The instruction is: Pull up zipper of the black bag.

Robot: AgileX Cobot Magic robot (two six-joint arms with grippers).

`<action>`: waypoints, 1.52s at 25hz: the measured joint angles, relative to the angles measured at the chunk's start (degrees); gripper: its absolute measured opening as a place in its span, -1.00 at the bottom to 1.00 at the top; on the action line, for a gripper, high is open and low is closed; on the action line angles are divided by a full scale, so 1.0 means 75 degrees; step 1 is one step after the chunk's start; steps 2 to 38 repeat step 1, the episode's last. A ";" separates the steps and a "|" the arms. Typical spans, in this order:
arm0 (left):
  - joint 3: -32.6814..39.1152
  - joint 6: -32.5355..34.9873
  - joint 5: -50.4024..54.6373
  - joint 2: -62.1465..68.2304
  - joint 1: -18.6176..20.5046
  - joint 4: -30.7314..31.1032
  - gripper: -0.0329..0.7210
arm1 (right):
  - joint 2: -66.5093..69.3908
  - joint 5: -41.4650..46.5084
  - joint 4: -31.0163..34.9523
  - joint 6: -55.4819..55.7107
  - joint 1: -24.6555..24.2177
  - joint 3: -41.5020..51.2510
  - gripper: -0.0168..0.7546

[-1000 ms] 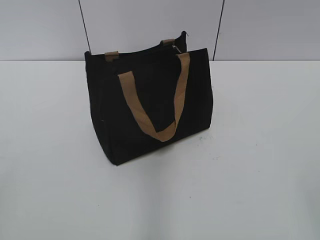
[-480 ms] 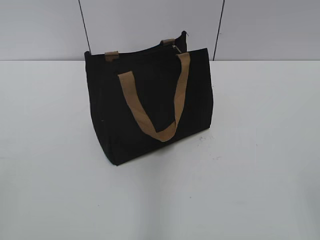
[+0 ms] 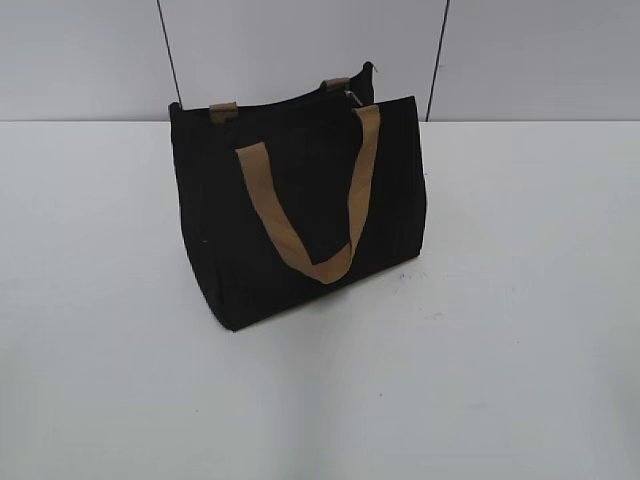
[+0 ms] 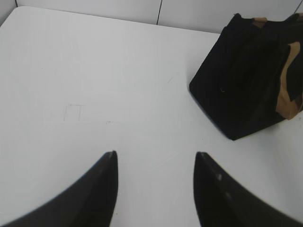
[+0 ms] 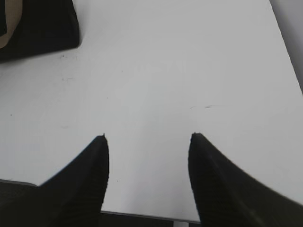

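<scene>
On the white table (image 3: 520, 300) we find the black bag (image 3: 300, 210) upright, zipper (image 3: 353, 97) pull reachable on top, while left gripper (image 4: 155, 158) and right gripper (image 5: 147, 139) hover wide apart, empty, uncommitted.

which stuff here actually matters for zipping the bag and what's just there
For the job:
- black bag
- zipper pull at the bag's top edge
- left gripper, open, off the bag
- right gripper, open, off the bag

Just there:
- tan handles
- white table
</scene>
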 joint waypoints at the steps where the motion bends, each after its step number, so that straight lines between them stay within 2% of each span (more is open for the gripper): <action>1: 0.0000 0.0000 0.0000 0.0000 0.0000 0.0000 0.12 | 0.0000 0.0000 0.0000 0.0000 0.0000 0.0000 0.14; 38: 0.0000 0.0000 0.0000 0.0000 0.0000 0.0000 0.12 | 0.0000 0.0000 0.0000 0.0000 0.0000 0.0000 0.14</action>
